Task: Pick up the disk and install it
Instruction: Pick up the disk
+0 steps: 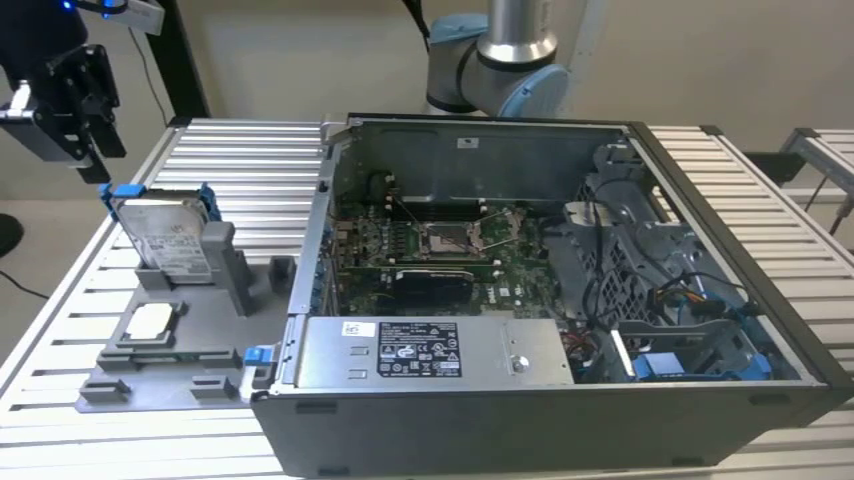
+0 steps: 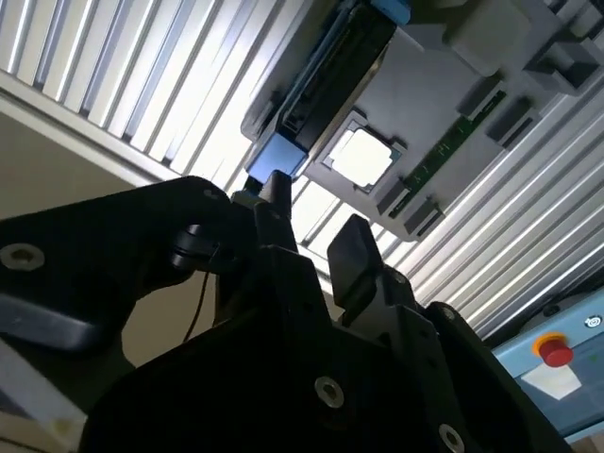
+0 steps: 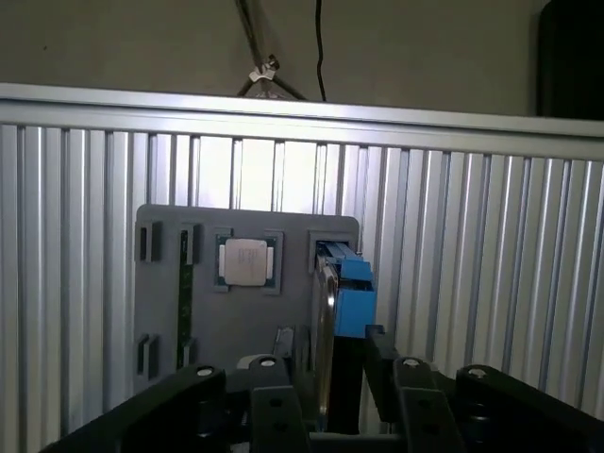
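While disk (image 1: 167,235) stands upright, fingers (image 2: 354,250) (seemingly parted) hover.

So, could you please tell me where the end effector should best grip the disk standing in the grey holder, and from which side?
I would grip the disk at its top edge, pinching its two flat faces between the blue carrier tabs and coming straight down from above. It stands on edge in the grey holder, whose posts hold its lower part, so the top looks free.

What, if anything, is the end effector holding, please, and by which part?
Nothing: the end effector hangs open, clear of the disk, which stands upright in its grey holder.
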`<state>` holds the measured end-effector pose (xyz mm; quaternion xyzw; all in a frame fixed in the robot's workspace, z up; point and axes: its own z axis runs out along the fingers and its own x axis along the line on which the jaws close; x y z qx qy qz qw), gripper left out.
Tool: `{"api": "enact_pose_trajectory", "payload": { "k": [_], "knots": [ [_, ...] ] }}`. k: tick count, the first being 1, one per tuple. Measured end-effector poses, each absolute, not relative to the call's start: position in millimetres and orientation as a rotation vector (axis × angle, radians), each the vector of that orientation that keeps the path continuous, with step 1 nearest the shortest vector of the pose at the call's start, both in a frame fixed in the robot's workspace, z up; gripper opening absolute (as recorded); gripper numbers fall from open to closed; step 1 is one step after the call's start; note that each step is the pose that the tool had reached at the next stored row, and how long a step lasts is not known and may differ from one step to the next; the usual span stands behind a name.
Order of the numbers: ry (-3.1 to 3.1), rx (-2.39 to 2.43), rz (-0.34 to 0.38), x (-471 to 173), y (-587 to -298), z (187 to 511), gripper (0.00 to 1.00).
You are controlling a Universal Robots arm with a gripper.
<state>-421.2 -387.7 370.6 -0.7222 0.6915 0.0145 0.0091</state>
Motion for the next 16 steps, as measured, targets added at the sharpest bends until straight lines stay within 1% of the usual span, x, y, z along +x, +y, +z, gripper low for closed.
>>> {"api": "enact_pose_trajectory", "payload": {
  "k": [7,16],
  "knots": [
    [2.161,-2.255,0.045,-421.2,-387.7,369.4,1.0],
    [2.209,-2.207,0.044,-421.2,-386.3,358.3,1.0]
  ]
}}
